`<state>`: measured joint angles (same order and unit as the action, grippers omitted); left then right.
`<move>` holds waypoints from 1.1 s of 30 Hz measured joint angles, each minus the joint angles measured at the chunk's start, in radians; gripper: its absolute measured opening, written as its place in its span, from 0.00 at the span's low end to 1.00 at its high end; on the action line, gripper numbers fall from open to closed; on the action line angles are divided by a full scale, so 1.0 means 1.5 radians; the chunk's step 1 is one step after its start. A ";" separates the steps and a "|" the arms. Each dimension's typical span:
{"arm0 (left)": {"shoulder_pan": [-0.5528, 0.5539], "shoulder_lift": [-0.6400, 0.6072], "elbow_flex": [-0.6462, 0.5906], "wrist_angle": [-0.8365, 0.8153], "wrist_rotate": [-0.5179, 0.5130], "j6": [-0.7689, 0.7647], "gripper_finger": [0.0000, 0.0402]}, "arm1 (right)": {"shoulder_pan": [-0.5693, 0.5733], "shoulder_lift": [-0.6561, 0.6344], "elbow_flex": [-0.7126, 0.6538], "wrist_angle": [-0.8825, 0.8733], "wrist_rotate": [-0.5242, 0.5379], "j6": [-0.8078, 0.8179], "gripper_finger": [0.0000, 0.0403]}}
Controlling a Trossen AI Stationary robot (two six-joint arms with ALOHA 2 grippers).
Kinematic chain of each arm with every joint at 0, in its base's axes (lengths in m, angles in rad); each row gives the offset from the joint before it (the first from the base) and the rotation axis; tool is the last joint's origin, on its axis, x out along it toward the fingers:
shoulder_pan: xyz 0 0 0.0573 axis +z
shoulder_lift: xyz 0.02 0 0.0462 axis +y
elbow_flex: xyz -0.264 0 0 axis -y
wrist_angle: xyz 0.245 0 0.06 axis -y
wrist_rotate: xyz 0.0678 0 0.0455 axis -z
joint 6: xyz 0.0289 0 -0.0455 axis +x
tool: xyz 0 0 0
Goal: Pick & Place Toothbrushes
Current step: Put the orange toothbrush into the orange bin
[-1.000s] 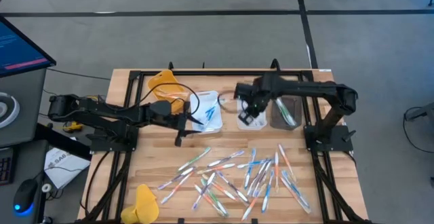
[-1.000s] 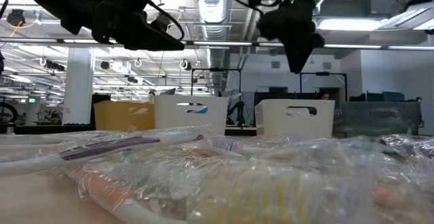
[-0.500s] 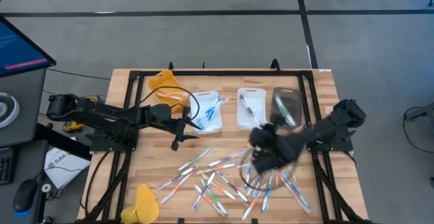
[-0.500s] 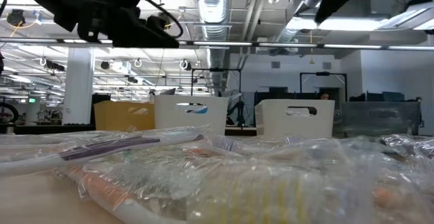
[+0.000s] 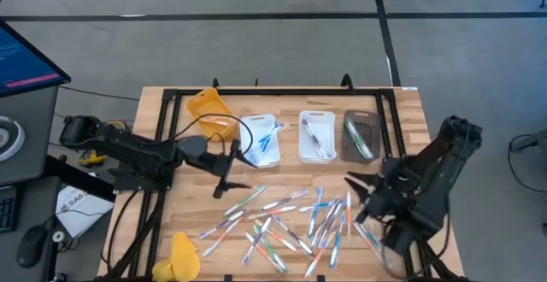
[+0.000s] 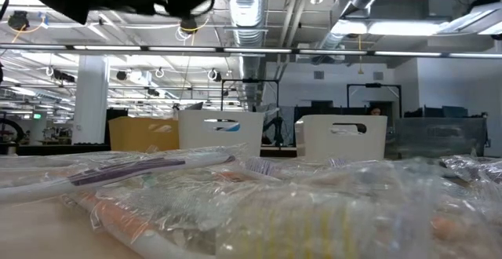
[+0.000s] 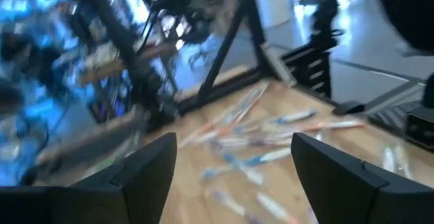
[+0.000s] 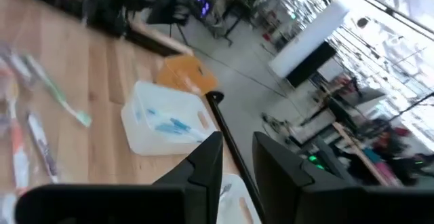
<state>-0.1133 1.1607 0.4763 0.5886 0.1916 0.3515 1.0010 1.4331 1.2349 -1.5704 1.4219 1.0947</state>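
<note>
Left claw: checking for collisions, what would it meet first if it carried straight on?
Probably the loose toothbrushes on the table; the left claw, open and empty, points at them. Depth unclear.

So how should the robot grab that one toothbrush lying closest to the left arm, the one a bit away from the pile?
Probably across the middle of its handle, coming straight down from above. That toothbrush lies flat on the table at a slant, with bare wood along both long sides, so fingers turned crosswise to it should fit. The left gripper, jaws open, is the nearer one.

large printed lettering on the white bag or sheet at the left
</note>
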 joint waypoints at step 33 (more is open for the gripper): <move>-0.220 0.183 0.227 -0.411 -0.448 -0.367 0.65 | 0.048 -0.254 -0.247 0.143 -0.038 0.060 0.19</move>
<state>-0.4438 1.4357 0.8165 -0.0283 -0.4797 -0.1991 1.0729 1.0527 0.8646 -1.3552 1.3651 1.1841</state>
